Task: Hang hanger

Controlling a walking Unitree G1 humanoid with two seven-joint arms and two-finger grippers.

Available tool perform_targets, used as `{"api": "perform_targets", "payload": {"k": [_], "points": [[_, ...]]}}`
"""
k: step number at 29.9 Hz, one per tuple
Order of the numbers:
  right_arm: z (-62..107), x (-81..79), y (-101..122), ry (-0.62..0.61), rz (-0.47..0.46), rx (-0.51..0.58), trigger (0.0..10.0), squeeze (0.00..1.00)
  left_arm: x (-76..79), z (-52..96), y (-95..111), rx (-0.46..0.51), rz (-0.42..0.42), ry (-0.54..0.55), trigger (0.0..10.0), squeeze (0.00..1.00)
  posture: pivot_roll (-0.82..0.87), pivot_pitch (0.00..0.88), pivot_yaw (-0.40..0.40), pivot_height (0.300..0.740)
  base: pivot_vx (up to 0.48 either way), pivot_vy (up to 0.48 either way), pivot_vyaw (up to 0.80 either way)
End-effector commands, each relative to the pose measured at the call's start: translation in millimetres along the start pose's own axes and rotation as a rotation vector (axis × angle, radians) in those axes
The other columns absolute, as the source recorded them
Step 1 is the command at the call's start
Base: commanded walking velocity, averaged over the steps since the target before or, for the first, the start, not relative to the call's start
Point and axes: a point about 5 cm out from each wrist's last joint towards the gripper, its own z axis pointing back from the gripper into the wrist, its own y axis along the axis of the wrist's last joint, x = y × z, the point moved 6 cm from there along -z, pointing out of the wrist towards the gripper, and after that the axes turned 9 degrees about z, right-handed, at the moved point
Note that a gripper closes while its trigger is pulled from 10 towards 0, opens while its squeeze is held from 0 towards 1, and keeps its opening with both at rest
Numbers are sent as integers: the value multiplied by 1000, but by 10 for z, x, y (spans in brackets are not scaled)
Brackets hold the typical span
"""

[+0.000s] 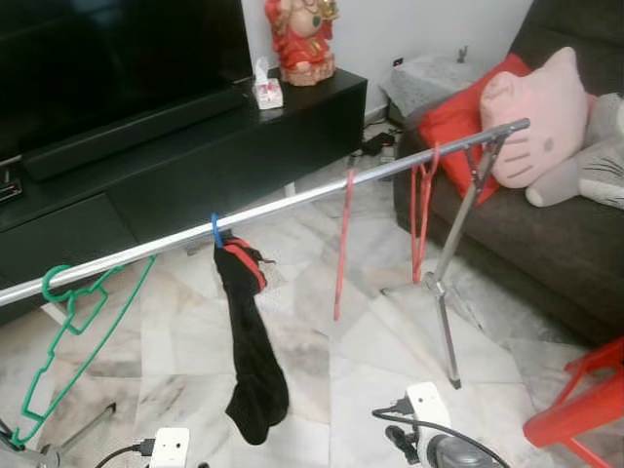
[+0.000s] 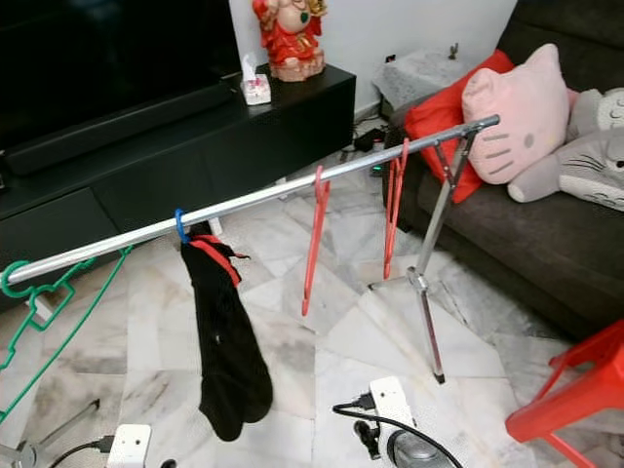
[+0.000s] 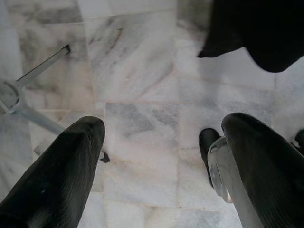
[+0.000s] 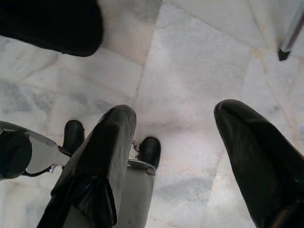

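A long silver rail [image 1: 292,200] slants across the room on tripod stands. A green hanger [image 1: 68,322] hangs at its left end. A blue hook [image 1: 215,230] carries a black garment [image 1: 249,351] with red trim. Further right hang one red hanger [image 1: 343,244] and a second red hanger [image 1: 422,210] near the right stand. My left gripper [image 3: 164,128] is open over the marble floor with nothing between its fingers, the garment's hem just beyond it. My right gripper [image 4: 175,111] is open too, high above the floor and holding nothing.
A black TV cabinet [image 1: 195,166] with a red figurine [image 1: 302,39] and a tissue box [image 1: 266,90] runs behind the rail. A dark sofa [image 1: 546,244] with a pink cat cushion [image 1: 536,117] stands on the right. A red plastic chair [image 1: 585,405] is at the bottom right.
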Motion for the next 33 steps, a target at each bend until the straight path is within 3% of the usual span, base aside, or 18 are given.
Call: {"api": "perform_targets", "payload": {"k": [1, 4, 33], "points": [[-4, -36, -25, 6, -5, -9, 10000, 0, -18, 16, -56, -11, -21, -3, 10000, 0, -127, 0, 78, 732, 0, -480, -706], [-4, -36, -27, 6, -5, -10, 10000, 0, -24, 18, -66, -12, 1, 4, 10000, 0, -127, 0, 78, 732, 0, -160, -706], [-4, -41, -33, 6, -3, -10, 10000, 0, 42, 36, -119, -18, -64, -32, 10000, 0, -135, 0, 84, 732, 0, -123, -690]]}}
